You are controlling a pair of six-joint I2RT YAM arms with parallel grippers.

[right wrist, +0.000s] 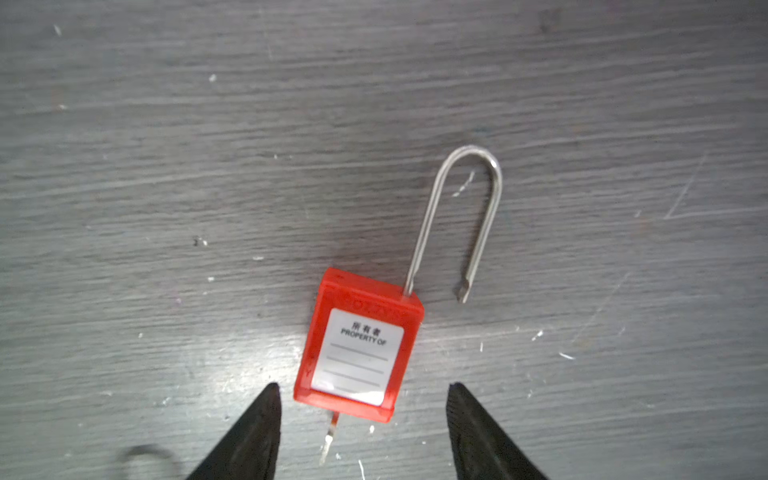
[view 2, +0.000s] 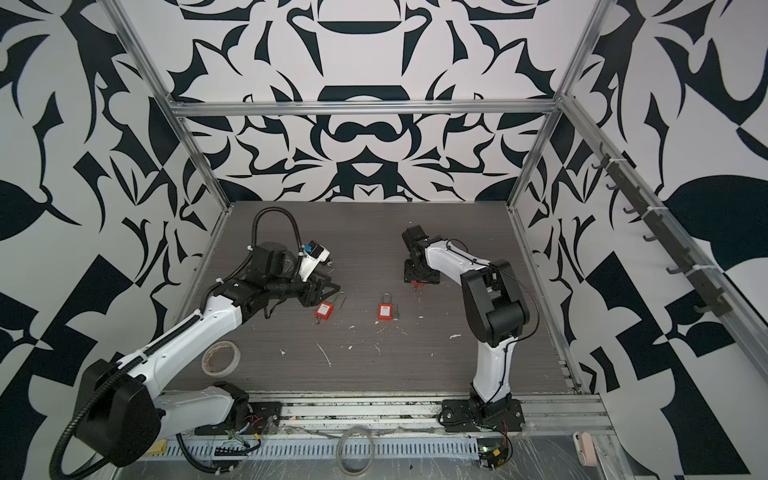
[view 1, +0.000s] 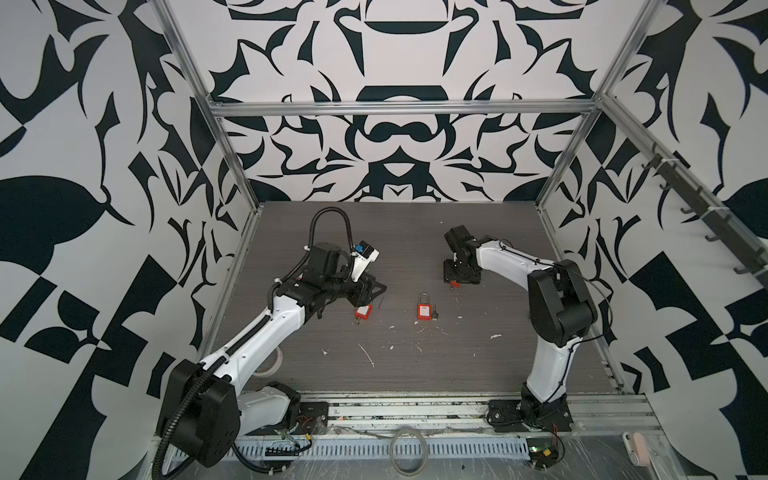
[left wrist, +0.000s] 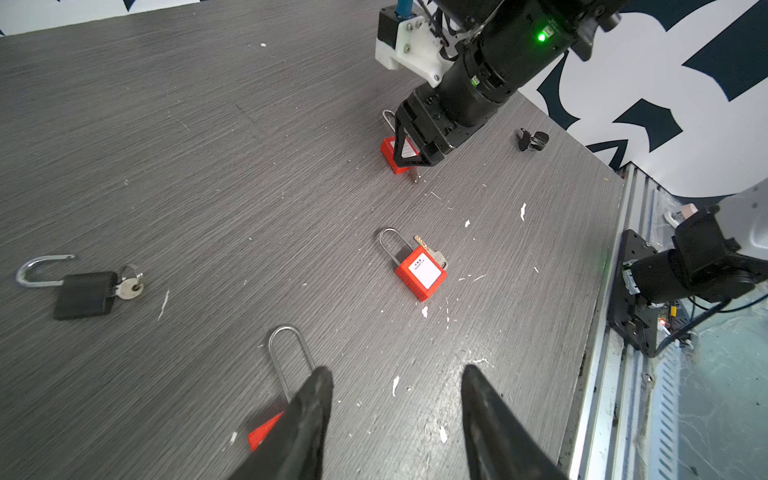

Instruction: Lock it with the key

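Note:
Three red padlocks lie on the grey table. My right gripper [right wrist: 359, 386] points straight down over the right-hand padlock [right wrist: 361, 353], jaws open, its fingertips [right wrist: 259, 419] either side of the body's lower end with gaps. That lock's shackle [right wrist: 469, 208] is open, free end out of the body. A thin key [right wrist: 331, 434] sticks out of its underside. In both top views this gripper [view 1: 459, 278] hides most of the lock. My left gripper [left wrist: 397, 374] is open and empty beside the left padlock [view 2: 323, 311]. The middle padlock [view 1: 423, 311] has a key [view 1: 434, 312] beside it.
In the left wrist view a black padlock [left wrist: 83, 293] with an open shackle and a ringed key [left wrist: 131, 284] lies apart, and a small black clip [left wrist: 532, 139] sits near the wall. A tape roll [view 2: 220, 357] rests by the left arm. White flecks dot the table [view 1: 415, 374].

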